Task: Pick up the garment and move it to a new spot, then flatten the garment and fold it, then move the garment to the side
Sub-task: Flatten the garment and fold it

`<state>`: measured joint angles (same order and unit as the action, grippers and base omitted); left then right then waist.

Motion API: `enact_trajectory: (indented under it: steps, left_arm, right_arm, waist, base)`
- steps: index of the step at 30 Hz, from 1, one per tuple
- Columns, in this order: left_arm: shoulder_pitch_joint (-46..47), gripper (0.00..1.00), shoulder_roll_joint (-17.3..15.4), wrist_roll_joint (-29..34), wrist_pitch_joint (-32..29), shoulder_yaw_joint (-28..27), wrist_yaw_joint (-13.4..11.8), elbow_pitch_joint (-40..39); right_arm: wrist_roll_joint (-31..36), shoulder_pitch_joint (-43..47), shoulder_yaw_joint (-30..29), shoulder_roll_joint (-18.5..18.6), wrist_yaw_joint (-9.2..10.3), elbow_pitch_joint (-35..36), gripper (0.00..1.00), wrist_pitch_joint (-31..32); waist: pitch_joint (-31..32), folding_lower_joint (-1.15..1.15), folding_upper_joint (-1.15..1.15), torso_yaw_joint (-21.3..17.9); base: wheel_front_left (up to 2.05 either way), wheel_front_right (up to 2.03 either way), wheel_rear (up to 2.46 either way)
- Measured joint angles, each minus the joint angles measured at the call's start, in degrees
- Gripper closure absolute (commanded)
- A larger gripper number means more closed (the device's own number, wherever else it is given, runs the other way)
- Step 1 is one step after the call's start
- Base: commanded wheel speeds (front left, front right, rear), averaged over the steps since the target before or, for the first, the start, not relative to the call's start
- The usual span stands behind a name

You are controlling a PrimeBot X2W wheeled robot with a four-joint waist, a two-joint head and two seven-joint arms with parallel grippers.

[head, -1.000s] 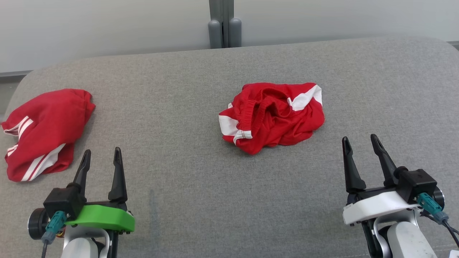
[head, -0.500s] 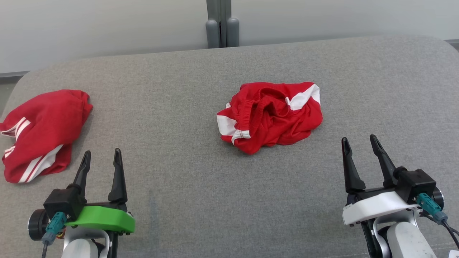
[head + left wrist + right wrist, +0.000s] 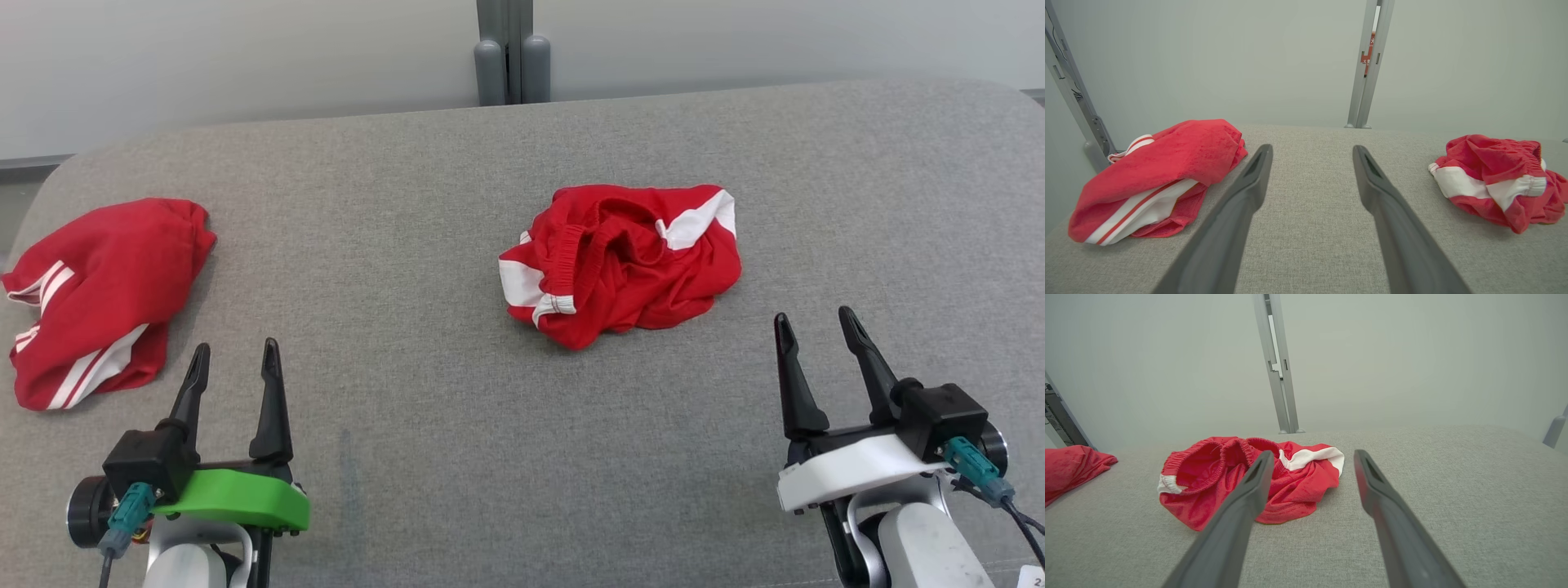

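Garment: the crumpled red garment (image 3: 620, 265) is lying in a loose heap just right of centre in the head view. It is sitting on the grey padded surface (image 3: 392, 245) and touching neither gripper.
Make-up: it is looking like thin sports shorts with white panels. A gathered elastic waistband (image 3: 584, 245) is curling across the upper left of the heap.
Handling: judging by the soft folds, it is likely behaving as light, limp cloth, not fragile. The smooth knit may be slipping out of a shallow pinch, and several layers may be coming up together.
Where to grip: the waistband is standing proud as a thicker ridge, so it is probably offering the firmest hold. The white-edged hem (image 3: 553, 306) at the heap's lower left is offering a second one.
Left gripper: the left gripper (image 3: 235, 347) is resting at the lower left of the head view, fingers spread and holding nothing.
Right gripper: the right gripper (image 3: 814, 314) is sitting at the lower right, fingers parted and empty. It is the nearer one to the heap.
Other cloth: a second red garment (image 3: 98, 298) with white stripes is lying at the left edge, well apart.
Stage: the pick-up is not yet beginning.
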<state>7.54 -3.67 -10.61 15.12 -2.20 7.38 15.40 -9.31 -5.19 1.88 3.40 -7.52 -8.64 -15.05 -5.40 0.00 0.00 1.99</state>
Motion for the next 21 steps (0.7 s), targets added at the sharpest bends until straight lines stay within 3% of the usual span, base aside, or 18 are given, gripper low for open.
enact_trajectory:
  steps: [9,21]
  left_arm:
    - [0.5,0.00,0.3,0.2,0.0,1.1,0.0,-0.4]
    - [3.7,0.00,0.7,-0.7,0.0,2.6,-0.1,-0.7]
  right_arm:
    - [1.6,-7.3,3.2,2.9,0.00,-4.0,0.00,0.0]
    - [4.4,-24.7,7.4,6.6,0.00,-21.3,0.00,0.9]
  waist:
    - [-1.6,0.00,0.00,1.8]
    - [-6.2,0.00,0.00,5.6]
  base:
    - [0.00,0.00,0.00]
    - [0.00,0.00,0.00]
